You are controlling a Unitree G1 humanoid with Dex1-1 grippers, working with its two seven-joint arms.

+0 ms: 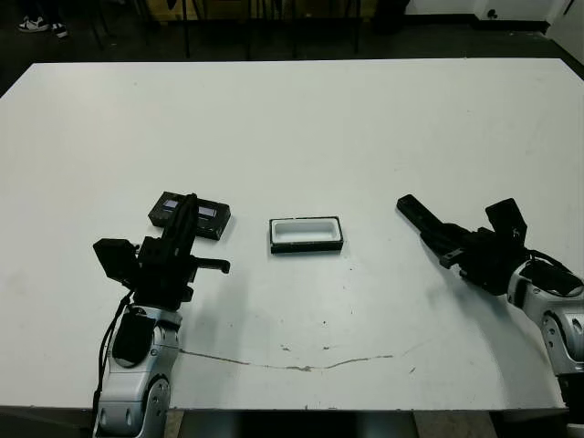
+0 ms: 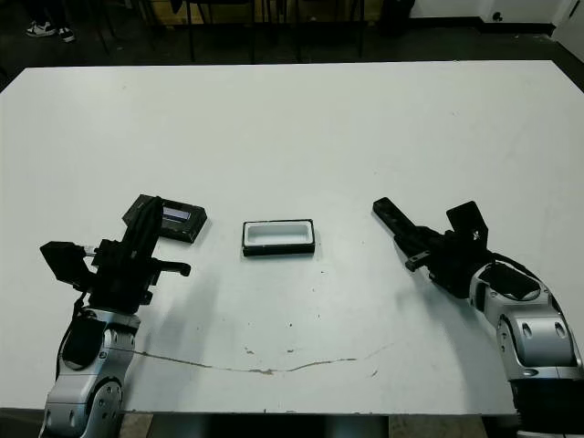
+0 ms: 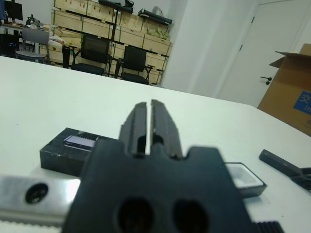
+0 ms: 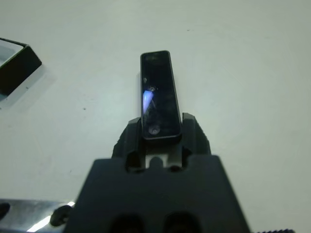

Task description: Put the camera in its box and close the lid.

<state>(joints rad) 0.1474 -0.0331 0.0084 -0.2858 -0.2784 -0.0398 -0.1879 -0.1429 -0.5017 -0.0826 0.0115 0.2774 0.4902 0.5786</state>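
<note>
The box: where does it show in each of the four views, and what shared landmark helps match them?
Left eye view: the box lies at table centre, white lining up.
Right eye view: left of centre.
Left wrist view: low at the right, partly hidden by the left gripper.
Right wrist view: cut by the left edge.
Shared landmark: the camera, held in the right gripper.

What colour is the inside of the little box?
White inside the box, black outside; left eye view shows it best.

From the head we look down at the tabletop point(image 1: 292, 119); each wrist view looks low along its claw, seemingly sharing the box point(image 3: 245, 178).
</note>
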